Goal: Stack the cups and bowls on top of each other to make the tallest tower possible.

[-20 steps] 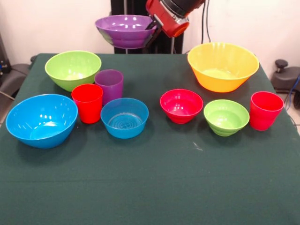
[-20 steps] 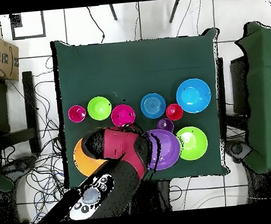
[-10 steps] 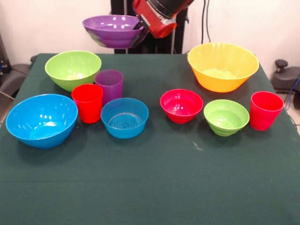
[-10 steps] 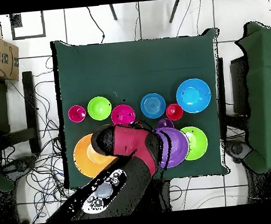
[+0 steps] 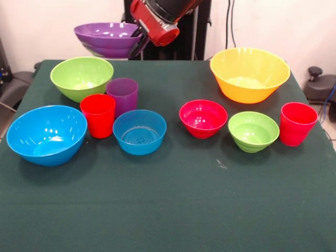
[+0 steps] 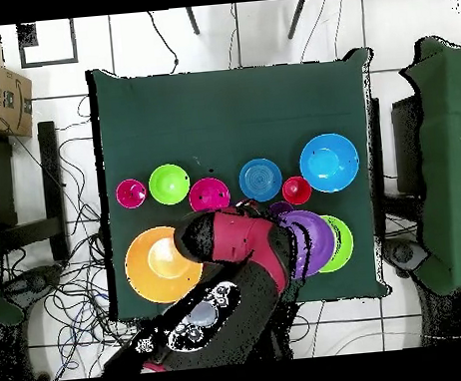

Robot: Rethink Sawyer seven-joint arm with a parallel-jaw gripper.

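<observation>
Our gripper [image 5: 140, 42] carries the glossy purple plastic bowl [image 5: 107, 39] above the large lime-green plastic bowl [image 5: 82, 77] — fingers seemingly clamped on its rim — probably for nesting.

table [image 5: 173, 210]: green cloth | on it: 6 bowls [image 5: 250, 74], 3 cups [image 5: 98, 115]

a robot lab: loose cables [image 6: 58, 294] over tiled floor [image 6: 241, 32]
</observation>
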